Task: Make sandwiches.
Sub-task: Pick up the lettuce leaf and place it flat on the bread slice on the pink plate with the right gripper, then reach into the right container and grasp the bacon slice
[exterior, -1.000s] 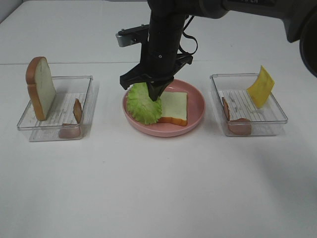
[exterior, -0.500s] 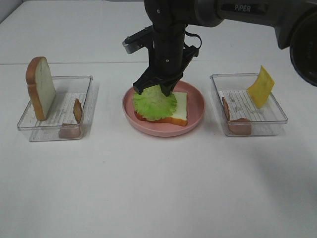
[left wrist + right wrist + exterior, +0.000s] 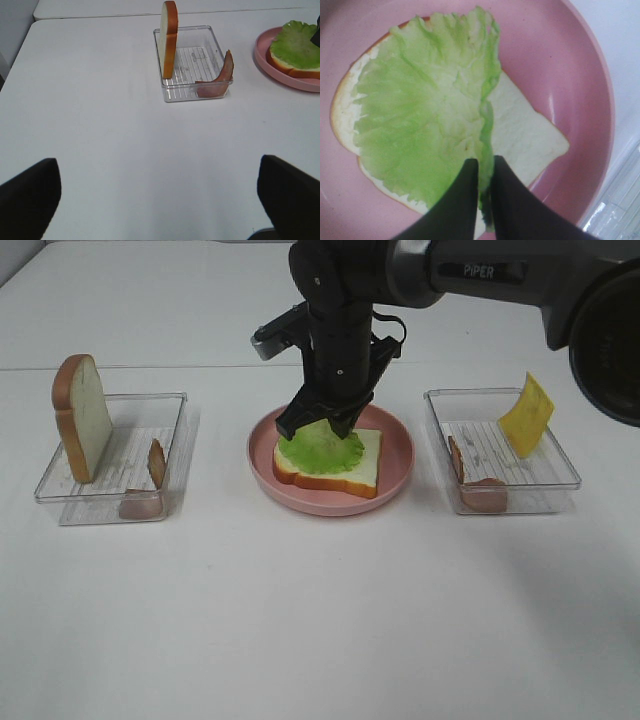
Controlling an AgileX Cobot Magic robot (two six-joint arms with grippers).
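White table, seam across the back, soft shadows

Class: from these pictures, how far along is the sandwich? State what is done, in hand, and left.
Done: one bread slice lies on the pink plate. In hand: the right claw pinches the lettuce, laid over that slice. Left: bacon, cheese and the upright second slice wait in the trays.
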